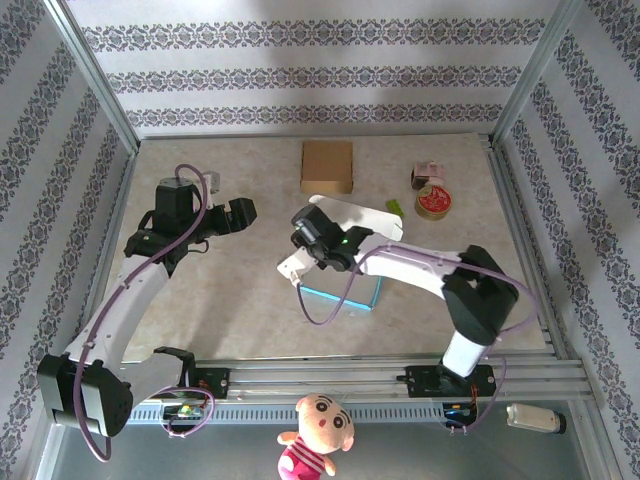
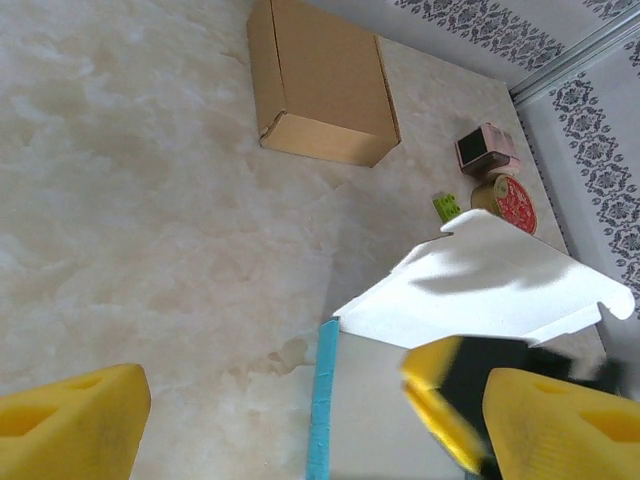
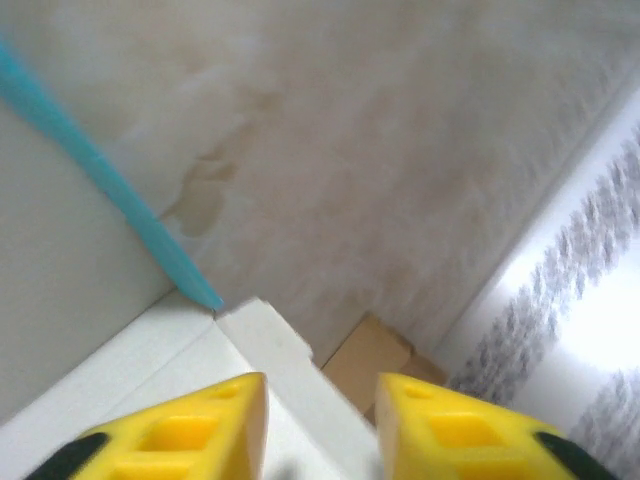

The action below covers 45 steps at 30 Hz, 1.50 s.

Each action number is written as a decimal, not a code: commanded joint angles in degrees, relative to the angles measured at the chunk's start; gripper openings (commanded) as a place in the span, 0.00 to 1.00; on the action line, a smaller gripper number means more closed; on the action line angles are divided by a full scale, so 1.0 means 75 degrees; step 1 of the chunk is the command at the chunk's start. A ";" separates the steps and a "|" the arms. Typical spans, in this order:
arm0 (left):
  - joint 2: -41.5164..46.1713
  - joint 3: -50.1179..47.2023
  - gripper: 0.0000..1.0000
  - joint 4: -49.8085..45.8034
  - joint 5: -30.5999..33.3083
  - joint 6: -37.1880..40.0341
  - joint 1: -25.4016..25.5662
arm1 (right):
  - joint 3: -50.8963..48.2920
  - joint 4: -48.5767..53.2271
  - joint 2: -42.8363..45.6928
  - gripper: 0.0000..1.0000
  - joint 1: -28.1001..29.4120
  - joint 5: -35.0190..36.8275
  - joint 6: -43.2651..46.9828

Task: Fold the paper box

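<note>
Now mid-table | white, blue-edged box [image 1: 352, 215] stands part-open | right claw [image 3: 320, 390] narrow astride a flap [image 3: 268, 342], whether gripping cannot be told | left claw [image 1: 243, 213] gapes wide nearby, empty | likely light, thin card that creases readily; best pinched at flap edges near the fold

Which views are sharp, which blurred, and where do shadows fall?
Top external view: sharp and evenly lit. Left wrist view: the cardboard box is sharp, the yellow fingers are blurred, and a shadow lies on the white flap. Right wrist view: soft all over, the wall at right washed out.
</note>
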<state>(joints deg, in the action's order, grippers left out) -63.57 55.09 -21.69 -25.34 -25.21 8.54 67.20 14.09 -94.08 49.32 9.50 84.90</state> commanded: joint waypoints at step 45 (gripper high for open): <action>-0.5522 0.0884 0.04 0.0139 0.3177 -0.0352 0.3737 | -0.3416 -0.0524 0.1278 0.14 -0.2100 -0.0479 -1.6271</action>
<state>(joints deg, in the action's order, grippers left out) -105.45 63.70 -21.96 -8.12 -26.11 35.66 38.59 14.61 -81.89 32.47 5.15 -40.51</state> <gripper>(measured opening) 0.054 0.138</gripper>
